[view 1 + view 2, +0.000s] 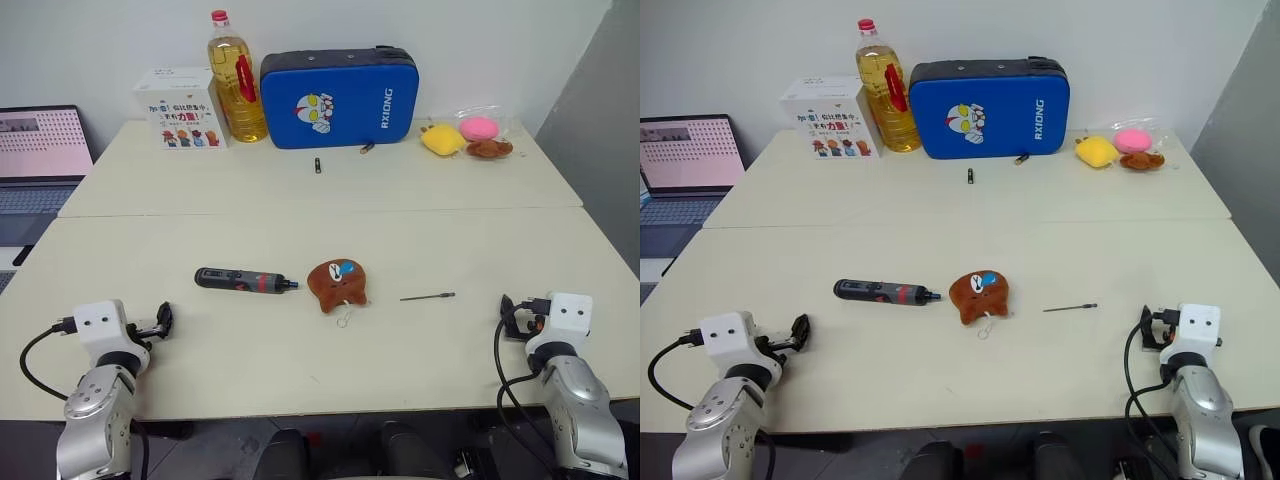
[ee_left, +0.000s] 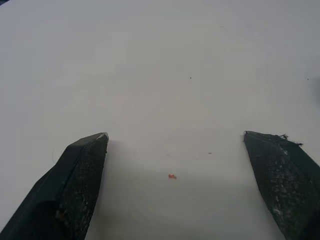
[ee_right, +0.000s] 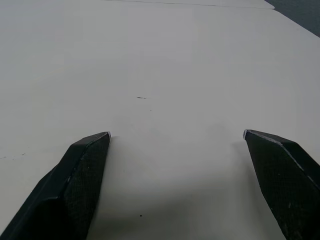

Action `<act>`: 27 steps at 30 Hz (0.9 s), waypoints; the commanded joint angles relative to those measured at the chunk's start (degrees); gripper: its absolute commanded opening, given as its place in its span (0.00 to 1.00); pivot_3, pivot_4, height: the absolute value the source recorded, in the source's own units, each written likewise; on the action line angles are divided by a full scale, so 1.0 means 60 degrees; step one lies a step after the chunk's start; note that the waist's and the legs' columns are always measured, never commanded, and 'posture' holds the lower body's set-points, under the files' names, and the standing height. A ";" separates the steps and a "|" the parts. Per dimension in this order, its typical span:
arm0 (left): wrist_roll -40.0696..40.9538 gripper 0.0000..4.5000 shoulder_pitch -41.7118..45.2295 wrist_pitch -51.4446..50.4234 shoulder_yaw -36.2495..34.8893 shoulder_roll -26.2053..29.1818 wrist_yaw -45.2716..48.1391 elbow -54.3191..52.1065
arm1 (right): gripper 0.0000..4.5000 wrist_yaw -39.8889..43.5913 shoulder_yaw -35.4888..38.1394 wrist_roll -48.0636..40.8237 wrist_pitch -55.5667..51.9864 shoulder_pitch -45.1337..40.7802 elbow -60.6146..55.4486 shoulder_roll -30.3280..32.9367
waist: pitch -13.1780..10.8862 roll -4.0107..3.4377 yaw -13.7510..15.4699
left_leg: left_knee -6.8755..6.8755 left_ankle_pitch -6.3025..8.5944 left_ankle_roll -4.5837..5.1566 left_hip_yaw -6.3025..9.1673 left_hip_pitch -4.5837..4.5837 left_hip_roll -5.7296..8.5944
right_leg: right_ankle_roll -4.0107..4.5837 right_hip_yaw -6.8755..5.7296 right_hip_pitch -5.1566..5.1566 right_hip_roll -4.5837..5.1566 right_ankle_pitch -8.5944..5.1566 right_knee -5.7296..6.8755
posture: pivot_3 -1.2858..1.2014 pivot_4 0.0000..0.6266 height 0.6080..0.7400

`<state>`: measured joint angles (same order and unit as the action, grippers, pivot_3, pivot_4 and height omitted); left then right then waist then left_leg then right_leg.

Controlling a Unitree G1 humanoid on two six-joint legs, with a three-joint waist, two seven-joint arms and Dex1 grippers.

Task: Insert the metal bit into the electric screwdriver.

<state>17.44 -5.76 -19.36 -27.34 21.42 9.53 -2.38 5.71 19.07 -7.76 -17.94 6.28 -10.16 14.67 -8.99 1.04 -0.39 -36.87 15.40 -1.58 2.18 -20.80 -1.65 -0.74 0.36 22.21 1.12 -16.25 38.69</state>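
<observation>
While both the left gripper (image 1: 163, 320) and right gripper (image 1: 507, 312) hover wide apart and empty, the metal bit (image 1: 428, 296) — thin, stiff, likely roll-prone — lies flat right of the electric screwdriver (image 1: 245, 281), best pinched mid-shaft; the screwdriver by its body.

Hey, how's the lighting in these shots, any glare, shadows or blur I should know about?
Left eye view: even, soft light on the table, no glare; the metal bit and electric screwdriver look crisp. Left wrist view: bright, washed-out tabletop; faint shadow beside the left claw fingers. Right wrist view: darker shading near the right claw.
</observation>
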 commanded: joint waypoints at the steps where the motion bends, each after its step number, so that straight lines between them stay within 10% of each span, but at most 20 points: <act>1: 0.0061 1.00 -0.0088 -0.0146 -0.0115 0.0116 0.0068 -0.0168 | 0.99 -0.0104 0.0000 0.0120 -0.0035 0.0057 0.0061 0.0050 | 0.0000 0.0000 -0.0004 | 0.0000 0.0000 0.0000 -0.0001 0.0000 -0.0001 | 0.0000 0.0001 0.0000 0.0000 0.0000 0.0000 | 0.52 0.24 1.00; 10: 0.1163 1.00 -0.0326 -0.0421 -0.0552 0.0947 0.1573 -0.0767 | 0.99 0.1652 -0.0886 0.0087 0.0250 -0.0021 -0.0690 0.1201 | -0.0030 0.0008 -0.0057 | 0.0010 0.0003 -0.0005 -0.0019 -0.0001 -0.0001 | 0.0000 0.0013 0.0015 -0.0005 -0.0003 -0.0001 | 0.52 0.24 1.00; 27: 0.4828 1.00 0.0184 -0.3555 -0.0174 0.5777 0.6782 -0.4116 | 0.99 0.7133 -0.4947 -0.0991 -0.0125 -0.4128 -0.1237 0.3178 | -0.0270 0.0063 -0.0185 | 0.0029 0.0008 -0.0012 0.0024 -0.0019 -0.0013 | 0.0002 0.0001 0.0029 0.0003 -0.0019 -0.0017 | 0.52 0.24 1.00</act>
<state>44.85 -5.69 -39.75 -29.62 54.97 48.66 -25.12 46.70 -9.33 -14.46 -20.64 -16.44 -17.99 34.33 -10.61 1.42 -1.50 -36.70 15.46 -1.66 2.34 -20.92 -1.72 -0.71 0.39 22.38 1.15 -16.35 38.58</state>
